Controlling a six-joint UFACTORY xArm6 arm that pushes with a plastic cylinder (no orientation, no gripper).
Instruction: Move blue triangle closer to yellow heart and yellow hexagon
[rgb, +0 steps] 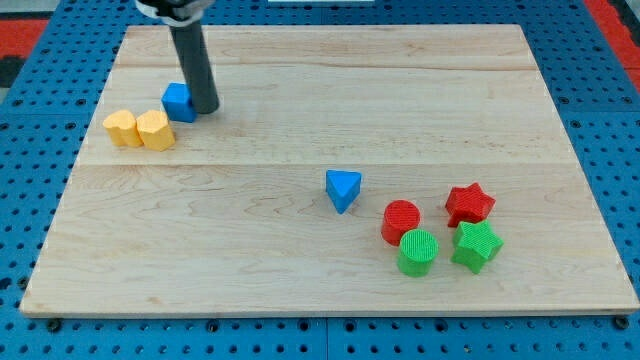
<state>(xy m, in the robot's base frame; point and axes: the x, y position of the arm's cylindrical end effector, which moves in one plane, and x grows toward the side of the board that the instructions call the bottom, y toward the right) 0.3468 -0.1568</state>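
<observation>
My tip had no jaws and held nothing; it touched a small blue block whose shape the rod partly hid. Just to its lower left sat the yellow heart and yellow hexagon, touching. The blue triangle lay well apart, toward the lower right. No writing was readable.

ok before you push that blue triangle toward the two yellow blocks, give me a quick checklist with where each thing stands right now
1. My tip in sight: ok, at the view's upper left, against a small blue block.
2. Tip at the blue triangle: not ok, the triangle lies far off near the board's middle.
3. Yellow heart and yellow hexagon located: ok, side by side, touching.
4. Path from triangle to the yellows: ok, bare wood.
5. Other blocks in the way: ok, red and green ones lie to the triangle's right.
</observation>
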